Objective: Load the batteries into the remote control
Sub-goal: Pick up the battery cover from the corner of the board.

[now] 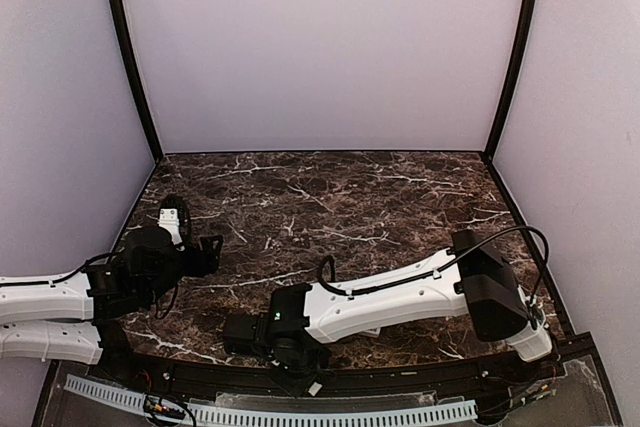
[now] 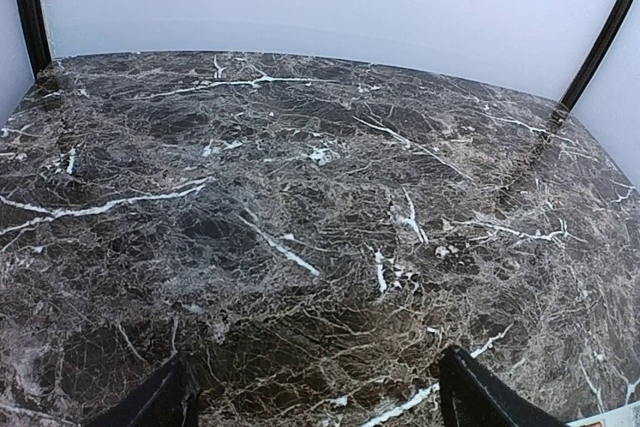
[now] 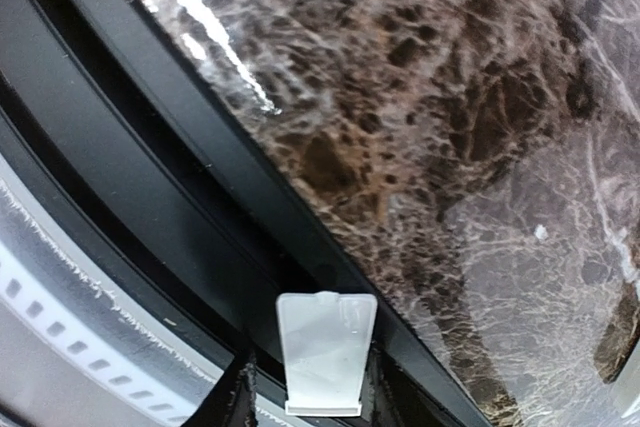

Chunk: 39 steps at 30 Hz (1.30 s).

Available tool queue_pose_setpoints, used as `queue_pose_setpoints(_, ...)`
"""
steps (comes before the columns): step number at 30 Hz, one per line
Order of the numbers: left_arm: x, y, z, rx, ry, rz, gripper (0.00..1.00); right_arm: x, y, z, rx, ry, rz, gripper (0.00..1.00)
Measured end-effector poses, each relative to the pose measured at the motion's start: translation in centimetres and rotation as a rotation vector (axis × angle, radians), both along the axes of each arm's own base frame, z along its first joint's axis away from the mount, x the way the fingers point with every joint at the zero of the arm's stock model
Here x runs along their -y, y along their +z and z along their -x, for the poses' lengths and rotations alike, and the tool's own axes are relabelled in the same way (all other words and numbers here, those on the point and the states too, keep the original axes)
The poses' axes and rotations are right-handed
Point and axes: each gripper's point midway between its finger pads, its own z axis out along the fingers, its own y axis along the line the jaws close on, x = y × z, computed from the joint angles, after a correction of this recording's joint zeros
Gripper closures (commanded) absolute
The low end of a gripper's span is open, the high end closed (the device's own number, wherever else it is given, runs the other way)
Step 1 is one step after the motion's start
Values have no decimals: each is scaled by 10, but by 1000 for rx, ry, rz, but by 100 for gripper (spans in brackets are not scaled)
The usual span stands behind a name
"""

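Observation:
My right gripper [image 3: 306,379] is shut on a small flat white cover piece [image 3: 325,347], which stands upright between the two dark fingers over the table's black near rim [image 3: 150,137]. In the top view that gripper [image 1: 300,357] hangs at the near edge, centre-left, with the cover's white tip [image 1: 313,387] just showing below it. My left gripper [image 1: 212,250] hovers at the left side of the marble, open, with nothing between its fingers [image 2: 470,392]. The remote control shows partly beneath the right arm; the batteries are hidden or out of view.
Dark brown marble tabletop [image 1: 340,207] with white veins, enclosed by pale walls and black corner posts [image 1: 510,57]. A perforated white strip [image 1: 300,412] runs along the front below the rim. The right arm's white link [image 1: 390,302] lies low across the near right of the table.

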Motion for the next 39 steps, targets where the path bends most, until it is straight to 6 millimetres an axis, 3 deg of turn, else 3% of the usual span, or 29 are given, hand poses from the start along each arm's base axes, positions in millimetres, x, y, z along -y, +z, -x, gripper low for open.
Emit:
queue_pose_setpoints(18,-1,-2,1,0,-3,-11,18,-1,-1,-5,40,23,-26,89)
queue_pose_setpoints(39,13,5,2,25,-80,13,19,1,3,-6,-37,59,-199,89)
